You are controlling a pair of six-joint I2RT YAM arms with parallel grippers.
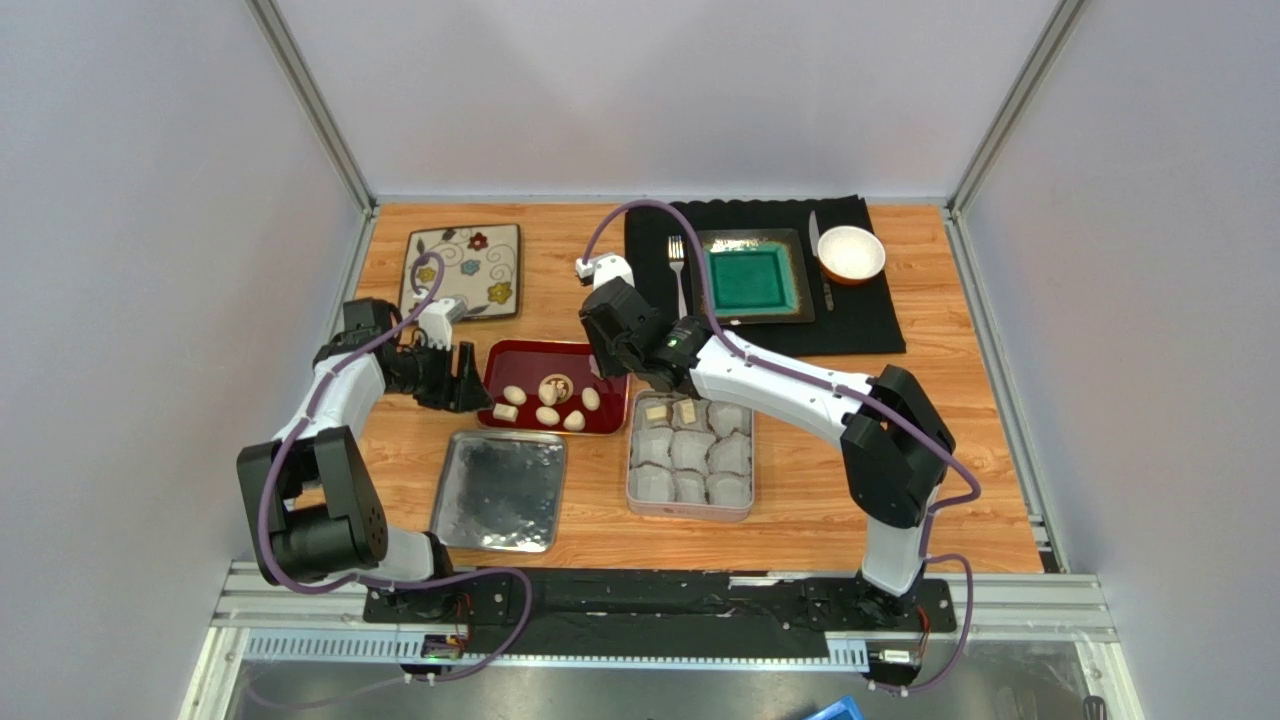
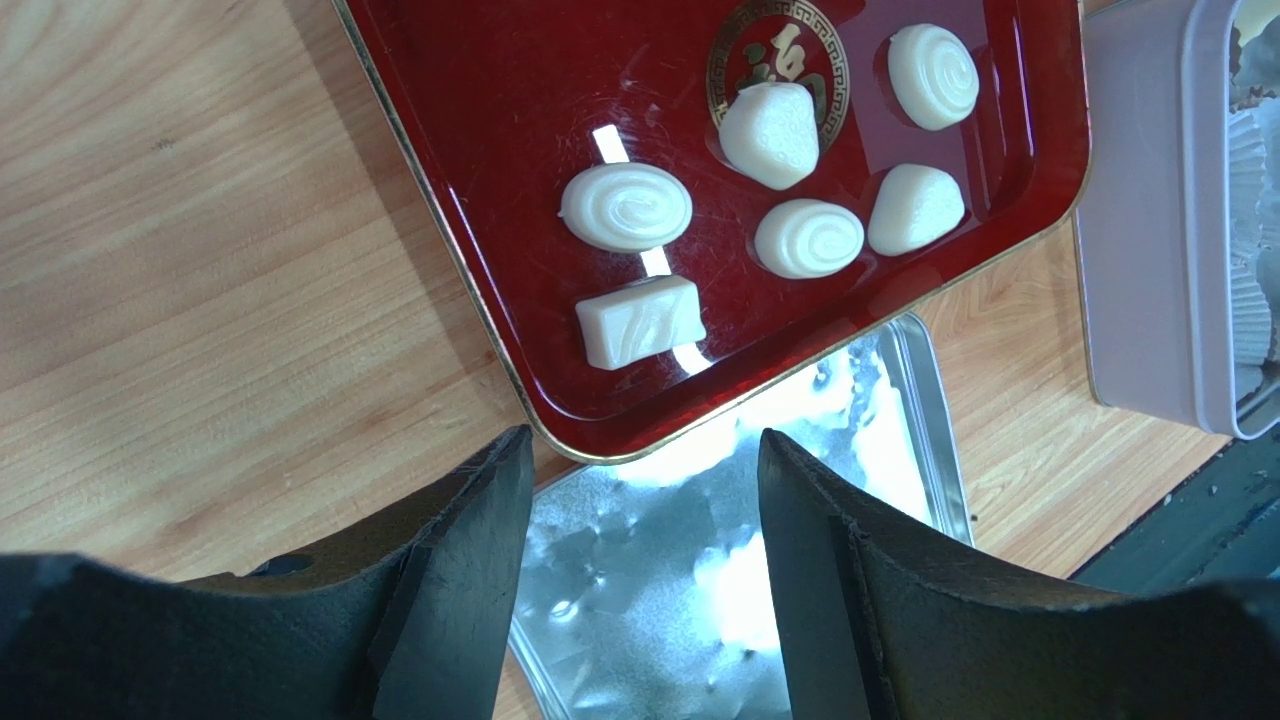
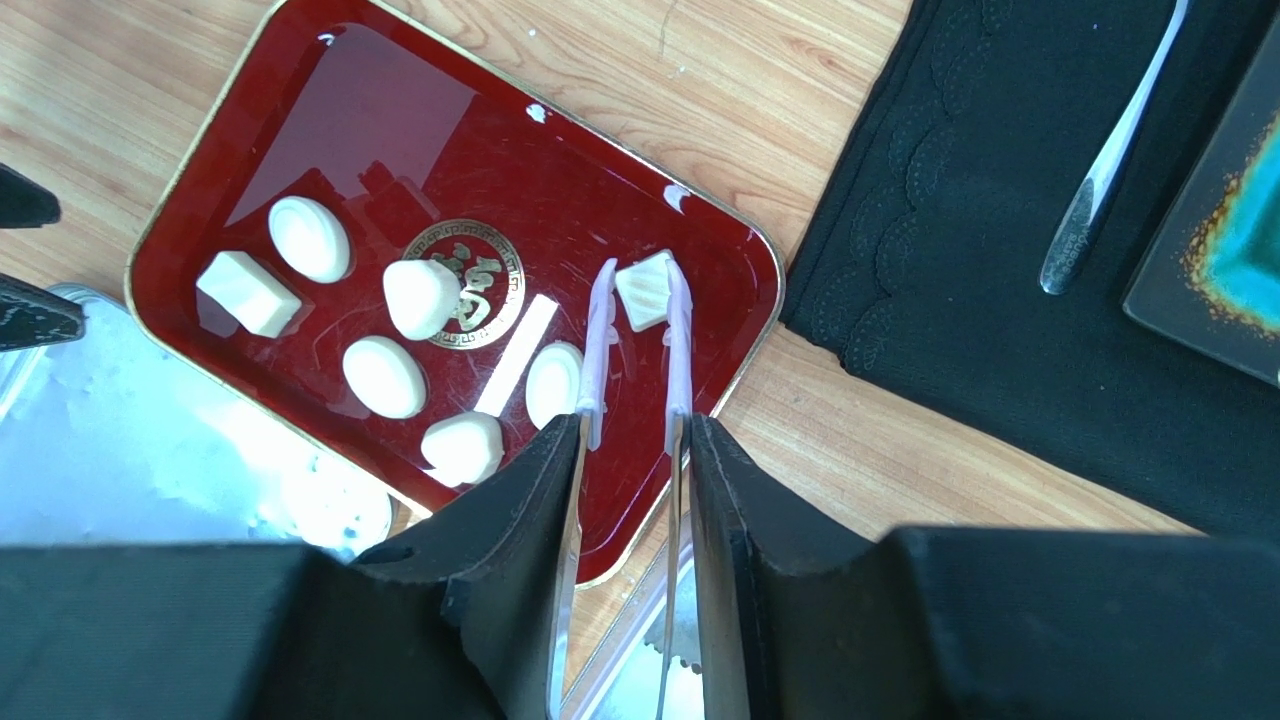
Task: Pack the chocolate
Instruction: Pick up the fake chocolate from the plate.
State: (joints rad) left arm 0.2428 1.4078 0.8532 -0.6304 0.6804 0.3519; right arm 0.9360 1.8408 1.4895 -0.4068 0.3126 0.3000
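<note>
Right tool (image 3: 634, 435): closed on a pair of pale tweezers (image 3: 598, 345), which are clamped between both fingers; positioned over the right end of the red tray.
Left tool (image 2: 643, 444): open, with nothing between the fingers; positioned above the near rim of the red tray and the edge of the metal lid.
Tabletop (image 1: 932, 495): wood grain; carries all items listed below.
Black mat (image 1: 879, 323): far right; carries a green square dish (image 1: 748, 279), a white bowl (image 1: 851, 254) and a fork (image 1: 676, 270).
Metal tin (image 1: 633, 465): near side, right of centre; filled with white crinkled paper cups (image 1: 691, 450).
Metal lid (image 1: 501, 491): lies flat, left of the tin, just beside the near edge of the tray.
Red tray (image 3: 421, 135): centre, gold rim, between the two tools.
Floral plate (image 1: 463, 270): far left.
Chocolate (image 3: 421, 297): seven cream pieces in the red tray. Six are grouped from its left end to the middle. One square piece at the right end sits between the tweezers' tips; contact cannot be determined.
</note>
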